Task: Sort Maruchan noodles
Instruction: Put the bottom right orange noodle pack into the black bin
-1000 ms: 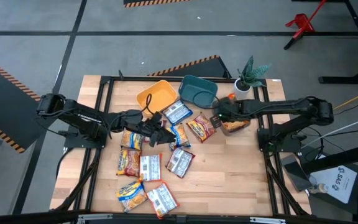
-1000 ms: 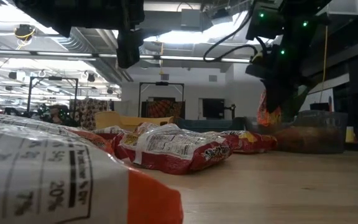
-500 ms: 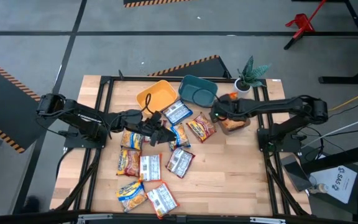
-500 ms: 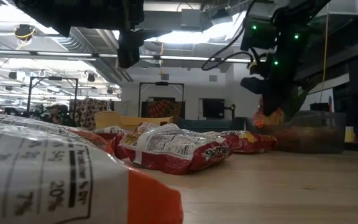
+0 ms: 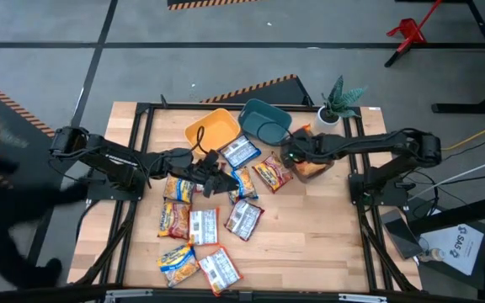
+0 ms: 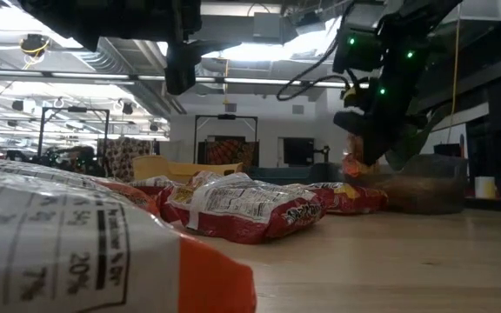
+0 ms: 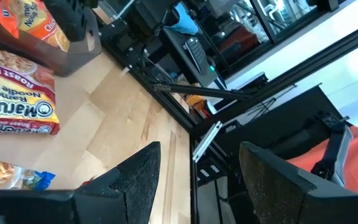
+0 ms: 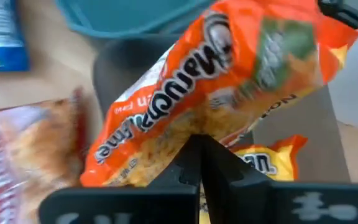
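Orange noodle packet (image 8: 210,93) hangs pinched at its lower edge by the right gripper (image 8: 201,163), jaws pressed together on the wrapper. It is lifted clear, just above the grey bin (image 8: 135,62). Another orange-and-yellow packet (image 8: 269,158) lies inside that bin, under the held one.

Landmark: the grey bin (image 5: 314,170), at the right side of the table (image 5: 310,236). In the high view the right gripper (image 5: 293,154) sits over the bin's edge on the side toward the teal bin (image 5: 267,122), which stands just beside the grey one; the yellow bin (image 5: 211,129) is beyond the teal, farther from the grey bin.

Red packet (image 5: 272,172) lies flat on the wood just beside the grey bin. The remaining packets (image 5: 200,225) are scattered well away from the bin, toward the table's middle and front.

Left gripper (image 5: 217,178) hovers over that scatter, well apart from the grey bin. Jaws spread, nothing between the fingers (image 7: 138,180).

Step in hand, as I judge it: carrying one orange packet at the grey bin; whether it is going in or coming out cannot be told. The thin edge grip may slip. Next move calls for parting the jaws at once.
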